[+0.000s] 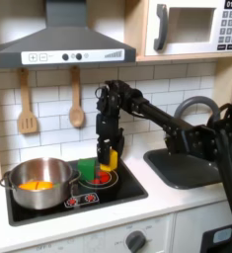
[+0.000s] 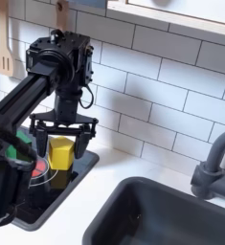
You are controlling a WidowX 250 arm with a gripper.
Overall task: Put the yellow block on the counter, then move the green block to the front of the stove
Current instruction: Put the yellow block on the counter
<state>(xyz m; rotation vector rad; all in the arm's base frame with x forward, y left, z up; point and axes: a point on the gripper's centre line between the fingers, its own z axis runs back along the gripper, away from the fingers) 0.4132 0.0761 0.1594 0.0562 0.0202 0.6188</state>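
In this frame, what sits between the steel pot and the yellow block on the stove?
The green block stands between the pot and the yellow block on the stove, seen in the first exterior view. The gripper is at the yellow block.

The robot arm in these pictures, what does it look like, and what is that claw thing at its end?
The arm is all black: boxy motor blocks joined by slim bars, with thin dark cables looped along the joints. It ends in the pincer, a black crossbar carrying two narrow, flat black fingers pointing downward. No markings can be made out on it.
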